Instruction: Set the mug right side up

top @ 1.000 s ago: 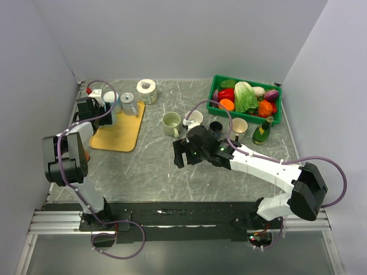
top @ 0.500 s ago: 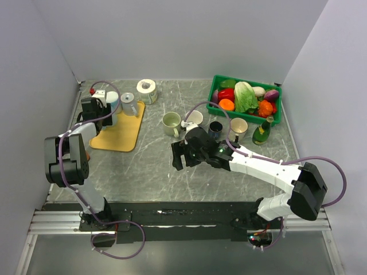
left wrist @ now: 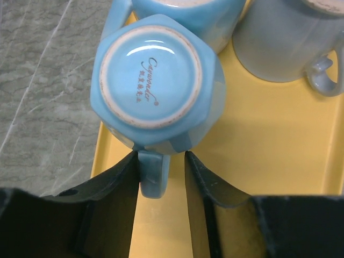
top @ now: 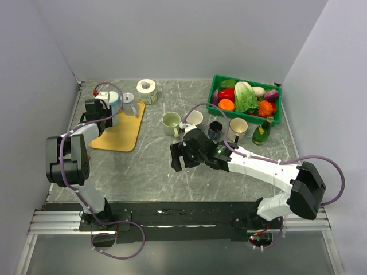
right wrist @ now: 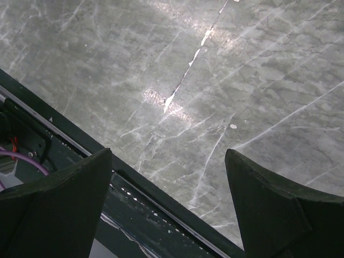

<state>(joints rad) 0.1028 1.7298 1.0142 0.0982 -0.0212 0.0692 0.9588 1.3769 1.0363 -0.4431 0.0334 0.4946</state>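
A light blue mug (left wrist: 153,80) stands upside down on the yellow tray (left wrist: 269,140), its base facing up and its handle (left wrist: 153,174) pointing at me. My left gripper (left wrist: 161,158) straddles that handle. The left finger touches it and a narrow gap shows at the right finger, so the gripper is still closing. In the top view the mug (top: 113,103) is at the tray's far left corner with the left gripper (top: 106,109) on it. My right gripper (top: 176,157) is open and empty over the bare table (right wrist: 215,80).
A pale grey mug (left wrist: 285,43) and a second blue mug (left wrist: 188,16) stand close behind on the tray. A paper roll (top: 147,87), several mugs (top: 171,123), a bottle (top: 262,133) and a green crate of vegetables (top: 246,98) are at the back and right.
My left gripper has moved right and slightly toward the front, up to the blue mug. My right arm has drifted slightly left.
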